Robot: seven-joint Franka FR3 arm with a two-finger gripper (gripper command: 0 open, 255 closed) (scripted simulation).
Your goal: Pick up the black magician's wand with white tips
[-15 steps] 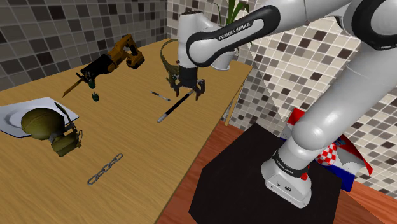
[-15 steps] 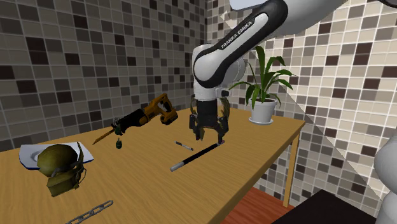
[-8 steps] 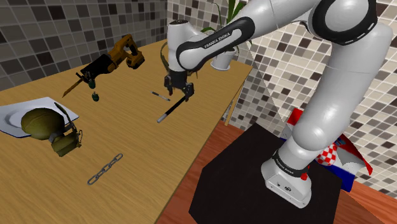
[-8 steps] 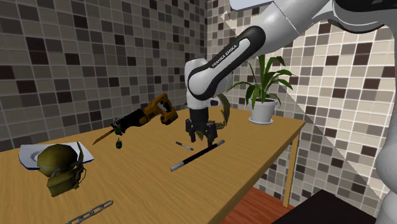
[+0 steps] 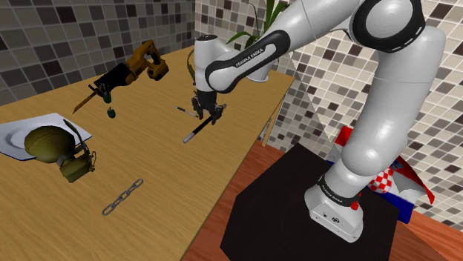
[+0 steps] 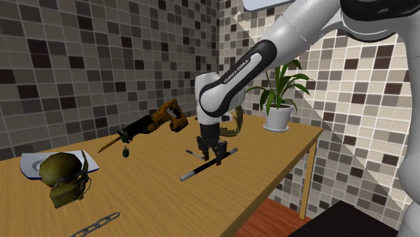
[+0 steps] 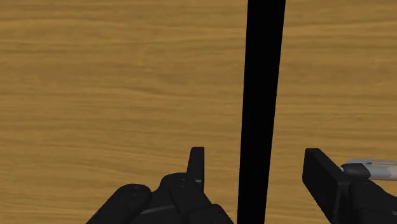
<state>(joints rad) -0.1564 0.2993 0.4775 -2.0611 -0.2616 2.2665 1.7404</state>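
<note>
The black wand [image 5: 194, 133] with white tips lies flat on the wooden table [image 5: 156, 159], slanting across its right half in the shoulder view. My gripper [image 5: 205, 116] is low over the wand's upper part and is open. In the second exterior view the gripper [image 6: 212, 157] straddles the wand [image 6: 195, 172] near its middle. In the wrist view the wand's black shaft [image 7: 262, 76] runs between the two fingers [image 7: 197, 163], closer to neither pad by touch; both stand apart from it.
A small grey pen-like stick [image 5: 187, 112] lies just beside the gripper. A reciprocating saw [image 5: 126, 70], a small green grenade [image 5: 112, 113], an olive helmet [image 5: 48, 144] on a plate [image 5: 15, 132], a chain [image 5: 122, 196] and a potted plant [image 6: 279, 101] share the table.
The gripper has swung toward the shoulder view's left and come down from above the table until its open fingers straddle the wand. The wand has not moved.
</note>
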